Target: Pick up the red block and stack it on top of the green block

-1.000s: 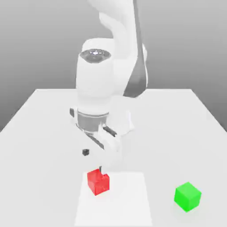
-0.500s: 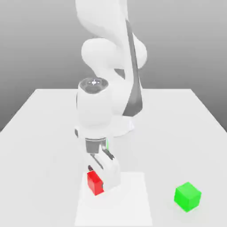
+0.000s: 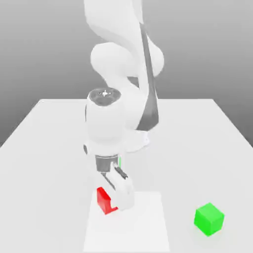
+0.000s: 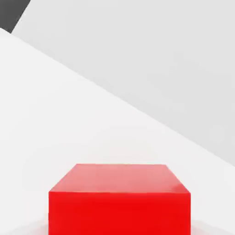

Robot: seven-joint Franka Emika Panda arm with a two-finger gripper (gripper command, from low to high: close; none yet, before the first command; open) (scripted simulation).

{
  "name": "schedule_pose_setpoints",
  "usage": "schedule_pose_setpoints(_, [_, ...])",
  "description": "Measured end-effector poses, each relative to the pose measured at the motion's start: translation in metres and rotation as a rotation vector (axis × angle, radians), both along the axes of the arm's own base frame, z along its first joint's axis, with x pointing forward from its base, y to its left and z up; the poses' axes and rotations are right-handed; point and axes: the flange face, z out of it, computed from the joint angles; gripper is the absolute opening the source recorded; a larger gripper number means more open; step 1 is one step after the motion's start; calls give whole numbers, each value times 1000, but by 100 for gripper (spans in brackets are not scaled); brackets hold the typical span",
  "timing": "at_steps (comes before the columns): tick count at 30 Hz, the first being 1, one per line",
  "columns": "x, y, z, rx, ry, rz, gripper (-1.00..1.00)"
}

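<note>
The red block (image 3: 104, 200) rests on the white table near the front, left of centre in the exterior view. My gripper (image 3: 113, 201) has come straight down over it and is shut on the red block; one white finger (image 3: 124, 196) covers the block's right side. In the hand view the red block (image 4: 119, 199) sits very close, its top and one side face showing. The green block (image 3: 209, 219) stands alone on the table, well off to the exterior view's right of the gripper.
The white table (image 3: 197, 138) stretches wide around both cubes. A slightly brighter rectangular patch (image 3: 146, 230) lies under the red block at the front edge. The arm's bulky body (image 3: 113, 118) rises behind the gripper.
The hand dropped from above the red block to around it, then the fingers closed on the block. The green block stayed put.
</note>
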Motion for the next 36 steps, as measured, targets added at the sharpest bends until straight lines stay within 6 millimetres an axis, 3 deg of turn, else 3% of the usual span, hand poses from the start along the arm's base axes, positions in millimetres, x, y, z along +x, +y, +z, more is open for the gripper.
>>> schedule_pose_setpoints(9, [-7,1,30,-1,12,7,-100])
schedule_pose_setpoints(12, [4,13,36,5,16,22,-100])
schedule_pose_setpoints(15, [22,45,43,10,17,77,-100])
schedule_pose_setpoints(19, [33,143,52,12,19,271,-100])
schedule_pose_setpoints(26, [36,249,68,0,16,429,-100])
schedule_pose_setpoints(29, [39,257,52,-1,11,433,-100])
schedule_pose_setpoints(33, [39,258,15,-2,12,434,-100])
schedule_pose_setpoints(34, [38,258,8,-3,13,435,100])
schedule_pose_setpoints(36, [38,258,8,-3,13,435,100])
